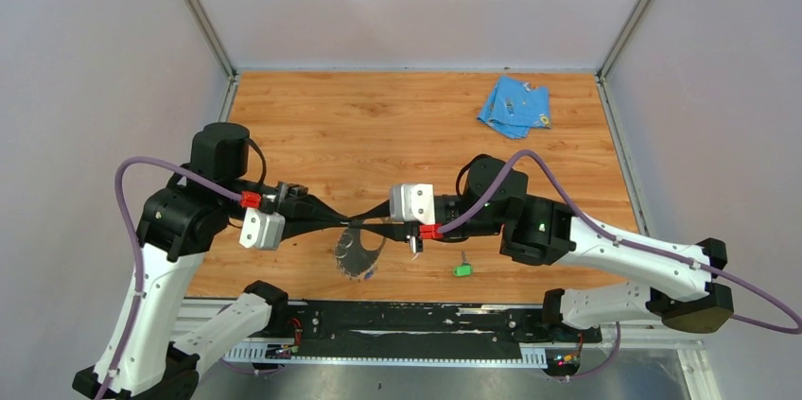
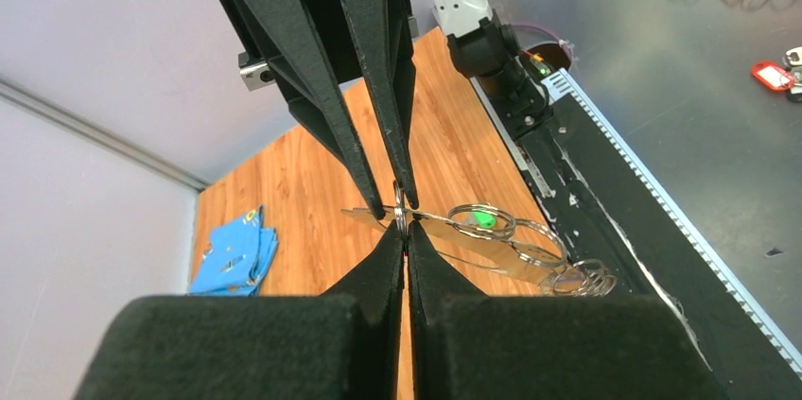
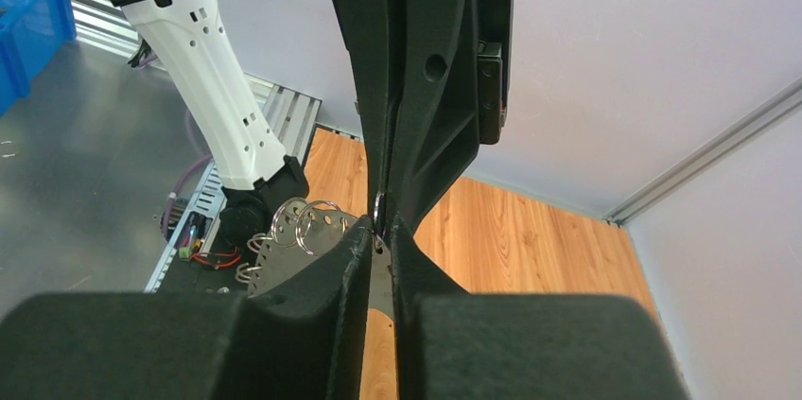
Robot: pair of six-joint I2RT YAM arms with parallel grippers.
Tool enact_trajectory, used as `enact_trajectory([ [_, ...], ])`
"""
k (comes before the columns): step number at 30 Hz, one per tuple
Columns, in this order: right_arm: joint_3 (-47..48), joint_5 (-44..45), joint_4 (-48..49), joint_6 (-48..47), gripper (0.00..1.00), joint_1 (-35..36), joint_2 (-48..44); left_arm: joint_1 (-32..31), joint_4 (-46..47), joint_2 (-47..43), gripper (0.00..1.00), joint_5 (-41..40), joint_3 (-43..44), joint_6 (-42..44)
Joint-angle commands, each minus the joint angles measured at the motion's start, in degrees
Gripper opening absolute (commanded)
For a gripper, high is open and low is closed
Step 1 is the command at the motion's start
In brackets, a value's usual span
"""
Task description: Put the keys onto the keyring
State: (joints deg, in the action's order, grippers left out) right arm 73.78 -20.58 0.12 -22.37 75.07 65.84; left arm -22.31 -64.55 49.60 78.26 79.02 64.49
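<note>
A: So, any containers?
B: Only a blue bin (image 3: 28, 12), well past the left arm from the right gripper (image 3: 378, 234). Just a corner shows, and I can't make out the contents.
A: And nearer in?
B: A metal plate (image 2: 463, 244) carrying spare rings (image 3: 305, 225) is just beside both fingertips. The left gripper (image 2: 405, 234) is pressed together on the keyring (image 2: 400, 214). The right gripper's fingers flank that ring with a slit between them; whether they pinch it, I cannot tell. The green key (image 1: 462, 269) lies on the table (image 1: 378, 126), to the right of both.
</note>
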Motion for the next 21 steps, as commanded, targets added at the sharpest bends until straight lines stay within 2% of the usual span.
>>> enact_trajectory([
  [1,2.9,3.9,0.1,-0.8,0.10,0.3,0.6,-0.4,0.4,0.2,0.00,2.6,0.5,0.1],
  [4,4.2,4.9,-2.8,-0.5,0.01,0.3,1.5,-0.4,0.4,0.4,0.00,2.8,0.5,0.5],
  [11,7.2,8.1,-9.0,1.7,0.00,0.2,2.8,-0.5,0.4,0.1,0.00,2.6,-0.2,1.6],
  [12,7.5,8.6,-9.4,2.4,0.01,0.1,2.8,-0.5,0.4,-0.2,0.06,2.3,-0.4,1.6],
  [14,6.1,8.9,-8.1,3.5,0.01,-0.1,1.7,-0.5,0.4,-0.8,0.33,1.6,-1.1,1.2],
  [16,1.1,9.0,-1.8,4.9,0.00,-0.3,-1.1,-0.5,0.4,-1.6,0.42,0.9,-1.8,0.2],
  [18,-4.8,9.3,7.6,6.9,0.00,-0.7,-4.5,-0.5,0.4,-2.7,0.60,0.0,-2.7,-0.9],
  [21,-7.7,10.4,12.8,10.3,0.01,-2.2,-7.0,-0.5,0.4,-4.0,0.65,-3.0,-3.3,-2.7],
])
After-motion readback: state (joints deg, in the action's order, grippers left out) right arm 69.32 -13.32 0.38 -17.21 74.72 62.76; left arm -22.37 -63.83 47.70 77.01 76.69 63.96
